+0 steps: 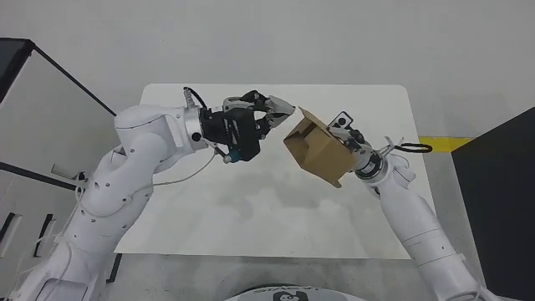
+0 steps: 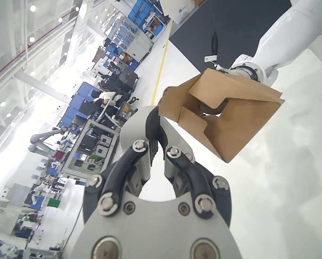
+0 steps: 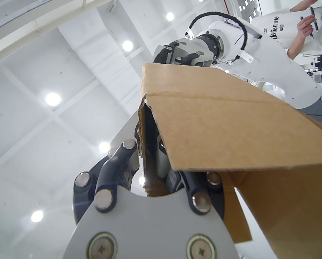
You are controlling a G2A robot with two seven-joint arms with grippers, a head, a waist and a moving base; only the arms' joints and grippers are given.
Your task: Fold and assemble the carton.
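Right gripper (image 3: 149, 149) pinches one wall of the brown cardboard carton (image 1: 318, 147), with a finger pressed against each face of the panel near its rough edge. It holds the carton (image 3: 231, 125) in the air over the right half of the white table (image 1: 251, 209), tilted, not resting on the surface. The carton's (image 2: 231, 114) open end faces the other arm, and its flaps (image 2: 193, 122) are folded partway inward with a gap left between them. The left gripper (image 2: 155, 125) hangs level with that end, fingers pressed together on nothing. Its tips (image 1: 288, 110) sit just beside the nearest flap corner; I cannot tell whether they touch it.
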